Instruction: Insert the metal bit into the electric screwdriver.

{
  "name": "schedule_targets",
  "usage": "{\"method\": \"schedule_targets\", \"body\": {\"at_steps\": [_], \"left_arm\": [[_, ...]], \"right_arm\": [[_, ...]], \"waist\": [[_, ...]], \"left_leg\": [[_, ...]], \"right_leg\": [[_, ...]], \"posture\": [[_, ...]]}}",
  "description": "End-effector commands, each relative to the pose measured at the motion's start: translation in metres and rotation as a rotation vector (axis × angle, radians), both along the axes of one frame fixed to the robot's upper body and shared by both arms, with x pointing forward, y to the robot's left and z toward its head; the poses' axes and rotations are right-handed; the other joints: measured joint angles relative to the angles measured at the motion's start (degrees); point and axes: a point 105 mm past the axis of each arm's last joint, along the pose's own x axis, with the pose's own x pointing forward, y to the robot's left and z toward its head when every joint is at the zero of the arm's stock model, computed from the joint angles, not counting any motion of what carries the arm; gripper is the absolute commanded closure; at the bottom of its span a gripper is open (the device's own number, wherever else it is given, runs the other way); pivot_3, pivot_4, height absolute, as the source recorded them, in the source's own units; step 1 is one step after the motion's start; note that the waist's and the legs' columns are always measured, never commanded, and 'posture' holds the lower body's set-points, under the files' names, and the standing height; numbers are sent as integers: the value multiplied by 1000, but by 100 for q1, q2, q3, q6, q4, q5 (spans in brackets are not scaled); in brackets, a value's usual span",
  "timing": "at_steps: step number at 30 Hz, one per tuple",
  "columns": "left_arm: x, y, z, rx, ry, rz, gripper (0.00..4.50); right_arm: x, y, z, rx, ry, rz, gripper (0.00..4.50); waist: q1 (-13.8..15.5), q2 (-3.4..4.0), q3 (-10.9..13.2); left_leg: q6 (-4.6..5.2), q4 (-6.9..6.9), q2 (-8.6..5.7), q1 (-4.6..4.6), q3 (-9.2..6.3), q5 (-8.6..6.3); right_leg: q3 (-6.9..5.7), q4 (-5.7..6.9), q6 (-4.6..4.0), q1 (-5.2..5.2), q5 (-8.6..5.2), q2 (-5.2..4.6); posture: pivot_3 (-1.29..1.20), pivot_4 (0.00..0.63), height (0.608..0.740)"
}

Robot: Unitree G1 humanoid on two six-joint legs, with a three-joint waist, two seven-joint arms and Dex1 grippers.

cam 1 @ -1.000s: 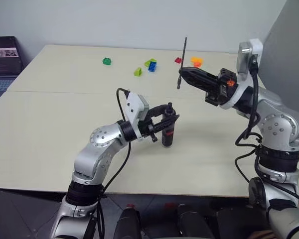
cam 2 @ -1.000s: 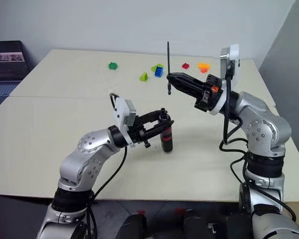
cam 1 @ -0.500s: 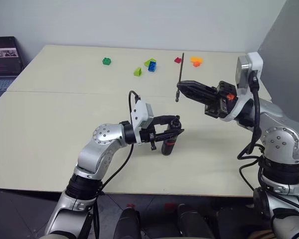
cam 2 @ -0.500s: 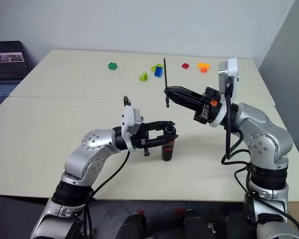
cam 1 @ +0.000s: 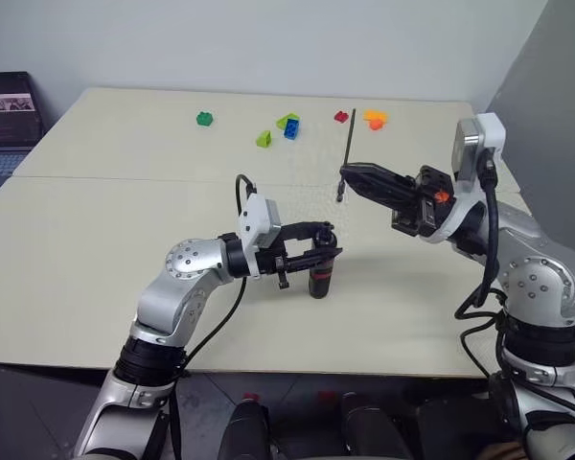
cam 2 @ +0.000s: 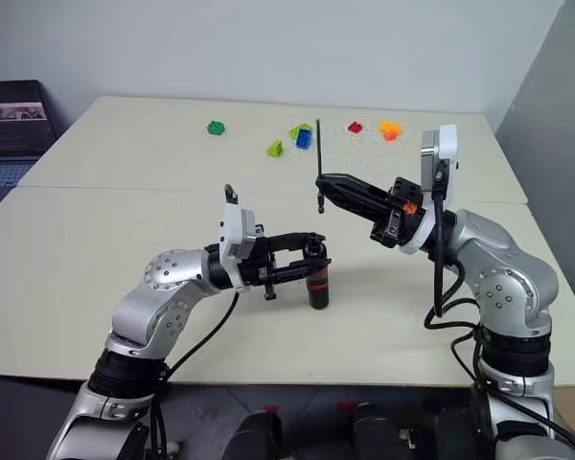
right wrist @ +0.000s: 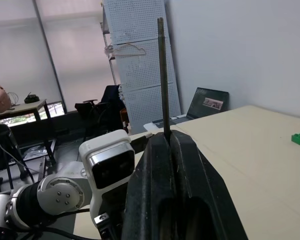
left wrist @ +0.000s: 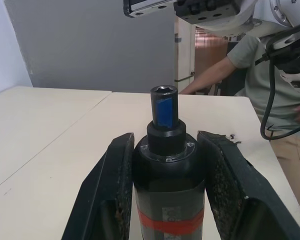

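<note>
The right hand (cam 1: 343, 173), clamped on the upright metal bit (cam 1: 347, 150), now sits lower and nearer the robot than a second ago, so the bit's lower tip hangs closer above the electric screwdriver (cam 1: 320, 275). The left hand (cam 1: 328, 254), gripping that screwdriver upright over the counter (cam 1: 96, 240), now points more squarely across toward the right arm, its wrist having swung round.
</note>
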Motion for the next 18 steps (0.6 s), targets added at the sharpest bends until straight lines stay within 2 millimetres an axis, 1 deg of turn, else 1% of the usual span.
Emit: {"method": "schedule_targets", "body": {"at_steps": [1, 6, 18], "left_arm": [[6, 8, -1, 28, -15, 55, 2875], [6, 8, -2, 29, -15, 49, 2875], [5, 9, -2, 40, -21, 47, 2875]], "right_arm": [[-9, 4, 4, -7, -61, 26, 4500], [-9, 9, -8, -31, -50, 44, 4500], [-5, 12, -16, -55, -55, 46, 4500]], "waist": [[0, 0, 0], [0, 0, 0], [1, 0, 0]], "left_leg": [[0, 0, 0, 0, 0, 0], [0, 0, 0, 0, 0, 0], [0, 0, 1, 1, 0, 0]], "right_leg": [[0, 0, 0, 0, 0, 0], [0, 0, 0, 0, 0, 1], [2, -1, 0, 0, -1, 1]], "posture": [[0, 150, 740], [0, 150, 740], [0, 150, 740]]}}
